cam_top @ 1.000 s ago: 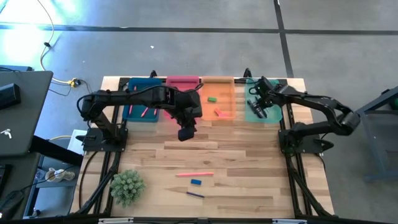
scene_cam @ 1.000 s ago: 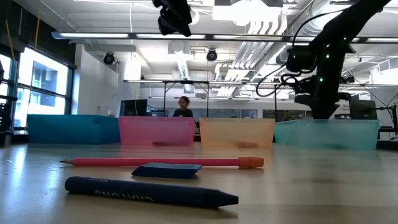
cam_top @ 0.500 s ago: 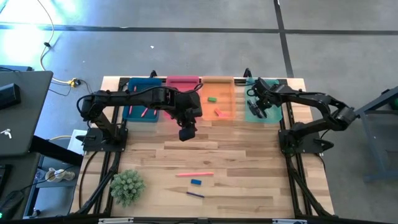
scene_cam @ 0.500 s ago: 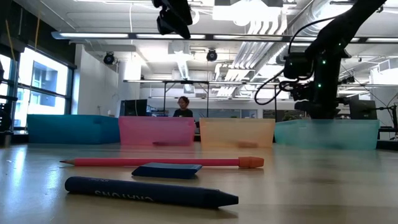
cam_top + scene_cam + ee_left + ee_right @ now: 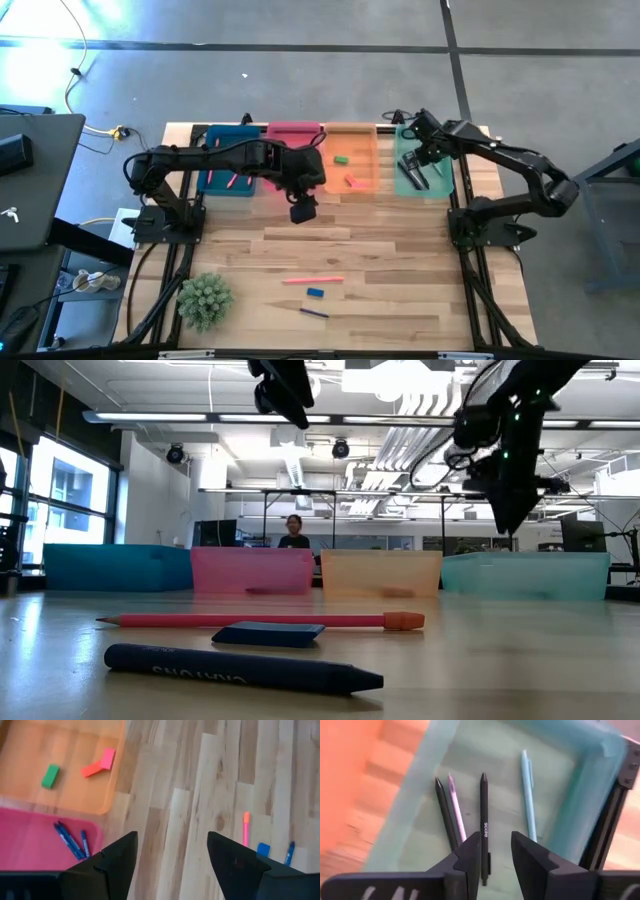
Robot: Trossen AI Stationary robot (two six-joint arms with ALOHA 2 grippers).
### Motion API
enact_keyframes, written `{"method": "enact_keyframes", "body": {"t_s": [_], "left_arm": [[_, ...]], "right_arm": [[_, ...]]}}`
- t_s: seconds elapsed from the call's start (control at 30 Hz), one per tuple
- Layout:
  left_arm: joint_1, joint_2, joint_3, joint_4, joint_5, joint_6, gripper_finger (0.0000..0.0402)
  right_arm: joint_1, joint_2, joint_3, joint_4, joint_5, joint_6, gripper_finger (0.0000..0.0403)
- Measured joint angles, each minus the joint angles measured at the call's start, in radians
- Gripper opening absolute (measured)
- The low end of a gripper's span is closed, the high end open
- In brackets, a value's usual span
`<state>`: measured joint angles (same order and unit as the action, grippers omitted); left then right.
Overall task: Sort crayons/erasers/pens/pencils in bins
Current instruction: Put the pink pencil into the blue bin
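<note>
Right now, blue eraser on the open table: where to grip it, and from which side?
Judging by its pose, come straight down. The blue eraser lies flat, with the pink pencil close on its far side and the dark blue crayon on its near side. Pinch its short ends, fingers parallel to the pencil. The left gripper is open.

The tabletop (image 5: 400, 270) is made of pale wooden planks with visible grain and a smooth, lightly sheened finish. The four bins are formed of translucent plastic: the dark blue bin (image 5: 115, 567), the pink bin (image 5: 252, 571), the orange bin (image 5: 380, 573) and the teal-green bin (image 5: 525, 575). A matt paper wrapper is seen around the dark blue crayon (image 5: 240, 669). The blue eraser (image 5: 268, 633) looks matt and rubbery. The right gripper (image 5: 499, 851) fingers are of smooth, matt dark plastic.
</note>
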<state>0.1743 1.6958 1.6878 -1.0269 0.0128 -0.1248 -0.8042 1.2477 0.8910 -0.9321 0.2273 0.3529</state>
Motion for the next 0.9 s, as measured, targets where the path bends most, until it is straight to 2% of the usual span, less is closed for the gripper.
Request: {"method": "enact_keyframes", "body": {"t_s": [0.2, 0.53, 0.9], "left_arm": [[-0.025, 0.000, 0.000, 0.073, -0.003, 0.031, 0.0228], [-0.097, 0.006, -0.027, 0.158, -0.036, 0.031, 0.0227], [-0.207, 0.068, -0.027, 0.172, -0.131, -0.066, 0.0227]], "right_arm": [[0.039, -0.098, 0.050, -0.040, -0.041, 0.138, 0.0096], [0.214, -0.185, 0.056, -0.037, -0.079, 0.418, 0.0096], [0.364, -0.181, 0.056, -0.039, -0.078, 0.451, 0.0096]]}}
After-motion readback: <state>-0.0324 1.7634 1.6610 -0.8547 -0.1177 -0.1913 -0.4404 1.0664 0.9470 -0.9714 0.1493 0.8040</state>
